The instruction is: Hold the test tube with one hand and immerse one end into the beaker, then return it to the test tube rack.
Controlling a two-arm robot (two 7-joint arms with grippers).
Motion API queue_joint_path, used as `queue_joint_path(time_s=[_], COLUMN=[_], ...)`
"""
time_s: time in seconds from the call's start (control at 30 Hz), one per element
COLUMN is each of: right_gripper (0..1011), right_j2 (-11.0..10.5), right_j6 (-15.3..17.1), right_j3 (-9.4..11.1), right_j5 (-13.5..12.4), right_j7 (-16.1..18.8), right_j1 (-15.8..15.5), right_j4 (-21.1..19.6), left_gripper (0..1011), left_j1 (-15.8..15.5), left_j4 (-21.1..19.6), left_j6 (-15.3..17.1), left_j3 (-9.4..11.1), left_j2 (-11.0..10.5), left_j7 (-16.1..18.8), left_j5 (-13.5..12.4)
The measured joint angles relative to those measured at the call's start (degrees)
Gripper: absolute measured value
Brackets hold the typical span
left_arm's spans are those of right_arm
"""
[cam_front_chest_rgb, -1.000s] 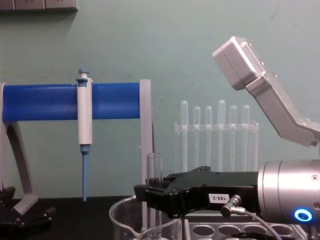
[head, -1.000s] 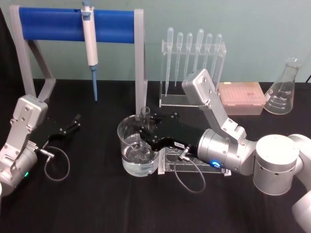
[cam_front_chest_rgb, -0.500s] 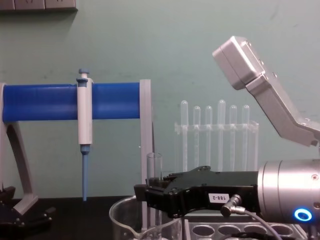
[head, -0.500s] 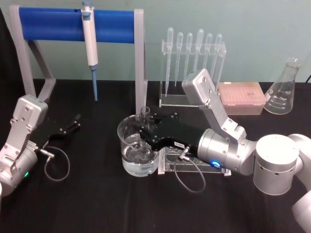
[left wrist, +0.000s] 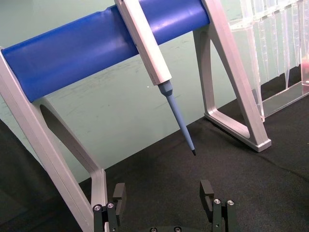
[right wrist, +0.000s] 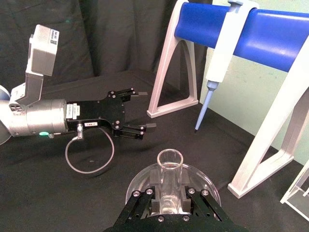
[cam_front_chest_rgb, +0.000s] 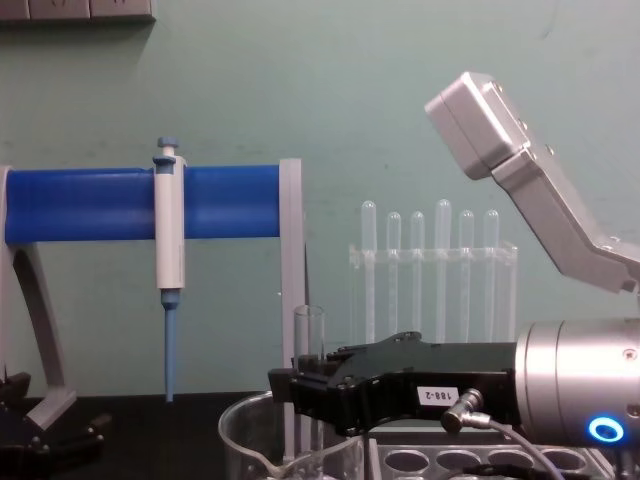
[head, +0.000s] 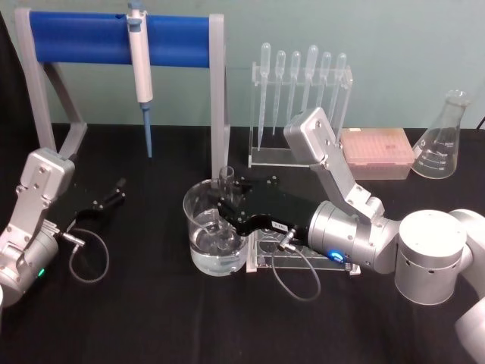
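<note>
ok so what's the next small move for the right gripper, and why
Probably lift straight up. The black right gripper is shut on the long clear glass test tube, upright, lower end in the wide clear glass beaker; the clear plastic rack sits beside it, so the tube must clear the rim first. The left gripper rests open aside.

The only writing I can read is a small white label (cam_front_chest_rgb: 433, 396) on the black body of my right gripper (cam_front_chest_rgb: 298, 388); it says "188-2". The stickers (right wrist: 72, 110) on my left gripper (right wrist: 146, 110) and the printed marks on the flask (head: 443, 144) are too small to make out.
</note>
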State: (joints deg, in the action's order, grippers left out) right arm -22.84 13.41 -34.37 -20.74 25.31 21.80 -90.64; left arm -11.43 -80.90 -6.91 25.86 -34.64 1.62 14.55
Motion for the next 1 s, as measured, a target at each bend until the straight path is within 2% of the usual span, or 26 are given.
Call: queue_joint_path(time_s=[1.0], right_gripper=[225], right_j2=[0.00], right_j6=[0.00], right_j3=[0.00], right_j5=[0.00], right_j7=[0.00], right_j1=[0.00], right_j4=[0.00], left_gripper=[1000], left_j1=[0.00], left_j4=[0.00], left_j6=[0.00], left_j3=[0.00], left_j2=[0.00], left_j7=[0.00], left_j5=[0.00])
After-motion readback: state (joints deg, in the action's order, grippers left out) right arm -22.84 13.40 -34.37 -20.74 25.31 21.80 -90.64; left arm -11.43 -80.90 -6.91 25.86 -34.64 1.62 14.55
